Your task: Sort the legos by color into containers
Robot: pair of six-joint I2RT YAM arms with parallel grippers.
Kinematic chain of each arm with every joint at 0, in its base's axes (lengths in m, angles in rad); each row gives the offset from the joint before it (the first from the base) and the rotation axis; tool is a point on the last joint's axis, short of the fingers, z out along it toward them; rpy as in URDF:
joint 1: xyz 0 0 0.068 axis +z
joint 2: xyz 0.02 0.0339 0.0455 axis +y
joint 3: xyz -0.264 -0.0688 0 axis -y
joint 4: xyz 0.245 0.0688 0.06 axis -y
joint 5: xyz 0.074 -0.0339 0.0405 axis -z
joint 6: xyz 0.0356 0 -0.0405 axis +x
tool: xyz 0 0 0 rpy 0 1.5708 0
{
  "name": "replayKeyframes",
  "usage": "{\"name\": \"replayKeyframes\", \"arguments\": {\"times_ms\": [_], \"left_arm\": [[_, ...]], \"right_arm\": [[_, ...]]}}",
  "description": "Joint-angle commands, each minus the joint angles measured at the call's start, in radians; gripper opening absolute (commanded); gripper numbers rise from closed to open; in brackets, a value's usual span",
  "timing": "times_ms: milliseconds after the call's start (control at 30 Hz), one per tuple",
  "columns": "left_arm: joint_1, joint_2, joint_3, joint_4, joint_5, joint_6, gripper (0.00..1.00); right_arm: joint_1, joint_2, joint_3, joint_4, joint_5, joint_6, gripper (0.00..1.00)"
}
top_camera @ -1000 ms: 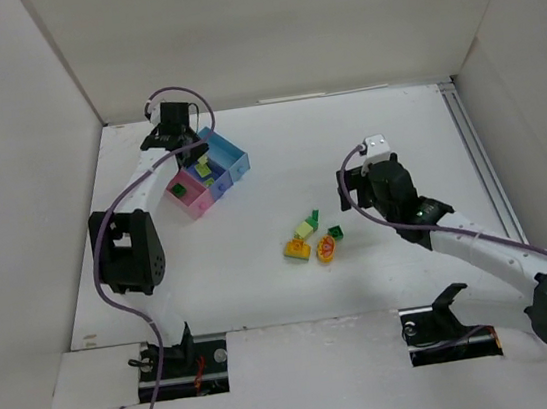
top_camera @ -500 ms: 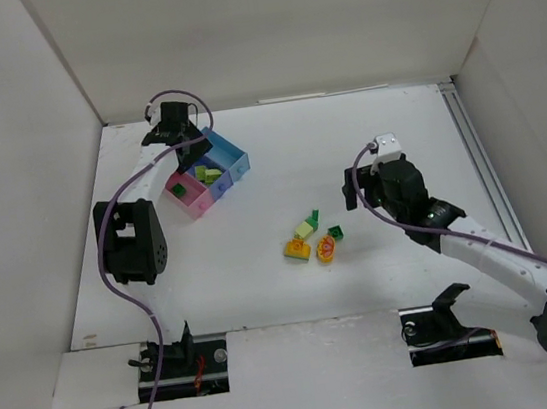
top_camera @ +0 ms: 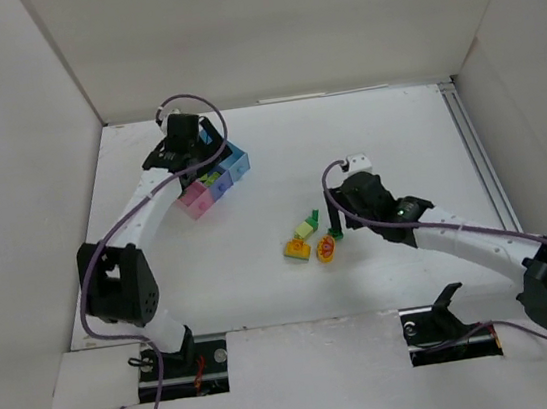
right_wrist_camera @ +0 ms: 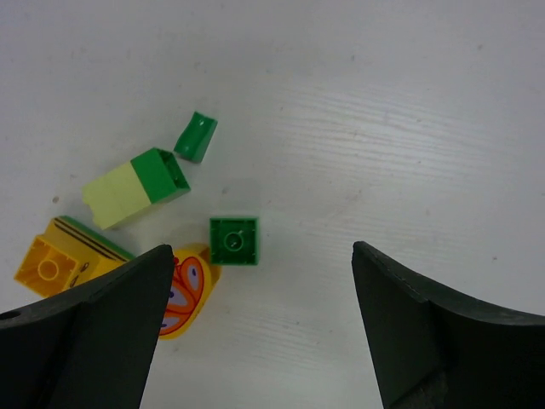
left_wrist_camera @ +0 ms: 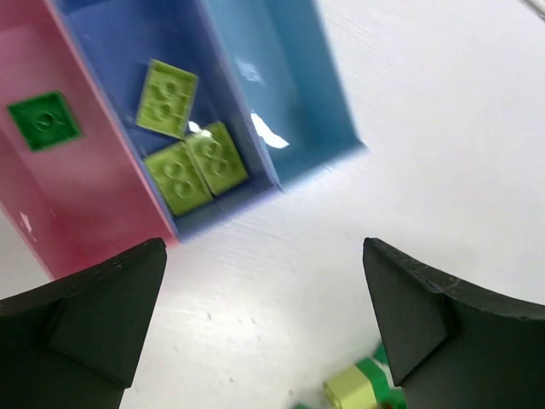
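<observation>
The containers [top_camera: 196, 202] sit left of centre, toward the back. In the left wrist view the pink compartment [left_wrist_camera: 81, 200] holds one dark green lego [left_wrist_camera: 44, 121], and the blue compartment [left_wrist_camera: 128, 43] holds three lime legos [left_wrist_camera: 176, 177]. The light blue compartment [left_wrist_camera: 272, 85] has nothing in it. My left gripper [top_camera: 195, 162] hangs open just above the containers, its jaws [left_wrist_camera: 264, 256] holding nothing. Loose legos lie mid-table: a dark green square [right_wrist_camera: 234, 240], a lime-and-green brick [right_wrist_camera: 136, 187], a small green piece [right_wrist_camera: 196, 136], an orange brick [right_wrist_camera: 60, 260] and an orange patterned piece [right_wrist_camera: 183, 290]. My right gripper [right_wrist_camera: 272, 281] is open above the dark green square [top_camera: 336, 232].
White walls close in the table on the left, back and right. A metal rail [top_camera: 480, 167] runs along the right side. The loose legos [top_camera: 306, 226] lie close together, with the orange patterned piece [top_camera: 326, 248] touching the dark green square's corner.
My left gripper opened wide over the containers and shifted slightly right. My right arm swung left and lowered over the loose legos, beside the dark green square.
</observation>
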Motion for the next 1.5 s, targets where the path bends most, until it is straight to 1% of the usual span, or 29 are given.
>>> {"name": "replayKeyframes", "arguments": {"times_ms": [0, 33, 100, 133, 200, 267, 400, 533, 567, 633, 667, 733, 767, 867, 900, 967, 1133, 1200, 1267, 1367, 1467], "left_arm": [[-0.044, -0.162, -0.076, 0.053, 0.021, -0.003, 1.00], [-0.073, -0.193, -0.134, 0.075, 0.021, -0.013, 1.00], [-0.108, -0.275, -0.200, 0.106, 0.021, -0.022, 1.00], [-0.140, -0.297, -0.228, 0.106, 0.021, -0.036, 1.00], [-0.165, -0.334, -0.299, 0.116, 0.047, -0.036, 1.00], [-0.199, -0.385, -0.354, 0.106, 0.047, -0.053, 1.00], [-0.242, -0.463, -0.431, 0.106, 0.038, -0.066, 1.00], [-0.253, -0.517, -0.477, 0.097, 0.047, -0.077, 1.00], [-0.253, -0.529, -0.477, 0.097, 0.047, -0.077, 1.00], [-0.253, -0.529, -0.477, 0.087, 0.035, -0.077, 1.00], [-0.253, -0.538, -0.477, 0.077, 0.024, -0.077, 1.00], [-0.253, -0.538, -0.477, 0.068, 0.015, -0.077, 1.00], [-0.253, -0.538, -0.477, 0.068, 0.015, -0.077, 1.00], [-0.253, -0.538, -0.477, 0.068, 0.015, -0.077, 1.00], [-0.253, -0.538, -0.477, 0.068, 0.015, -0.077, 1.00], [-0.253, -0.538, -0.477, 0.077, 0.033, -0.077, 1.00], [-0.253, -0.538, -0.477, 0.096, 0.055, -0.068, 1.00], [-0.253, -0.548, -0.486, 0.096, 0.065, -0.068, 1.00], [-0.253, -0.558, -0.486, 0.105, 0.079, -0.068, 1.00], [-0.253, -0.569, -0.486, 0.105, 0.122, -0.042, 1.00], [-0.253, -0.594, -0.497, 0.135, 0.170, -0.016, 1.00]], "right_arm": [[0.044, 0.060, 0.065, -0.049, 0.034, 0.083, 0.89], [0.044, 0.080, 0.074, -0.049, 0.034, 0.083, 0.88], [0.053, 0.134, 0.074, -0.049, 0.025, 0.083, 0.88], [0.053, 0.152, 0.074, -0.049, 0.025, 0.083, 0.86], [0.053, 0.198, 0.094, -0.049, 0.025, 0.092, 0.84], [0.063, 0.224, 0.103, -0.029, 0.025, 0.092, 0.84], [0.063, 0.292, 0.116, -0.005, 0.025, 0.080, 0.81], [0.063, 0.361, 0.126, 0.043, 0.025, 0.080, 0.77], [0.063, 0.371, 0.135, 0.043, 0.016, 0.080, 0.75], [0.063, 0.381, 0.135, 0.043, 0.016, 0.096, 0.67], [0.063, 0.393, 0.135, 0.043, 0.016, 0.106, 0.66], [0.063, 0.393, 0.117, 0.034, 0.005, 0.116, 0.66], [0.063, 0.381, 0.108, 0.034, 0.005, 0.116, 0.63], [0.063, 0.349, 0.059, 0.057, -0.018, 0.127, 0.54], [0.063, 0.323, 0.045, 0.072, -0.018, 0.127, 0.48], [0.063, 0.300, 0.013, 0.094, -0.030, 0.116, 0.47], [0.063, 0.290, 0.002, 0.107, -0.030, 0.095, 0.48], [0.063, 0.290, 0.002, 0.107, -0.030, 0.095, 0.38], [0.063, 0.290, 0.002, 0.107, -0.030, 0.074, 0.33], [0.063, 0.258, 0.002, 0.132, -0.030, 0.049, 0.22], [0.072, 0.200, -0.009, 0.179, -0.051, -0.035, 0.22]]}}
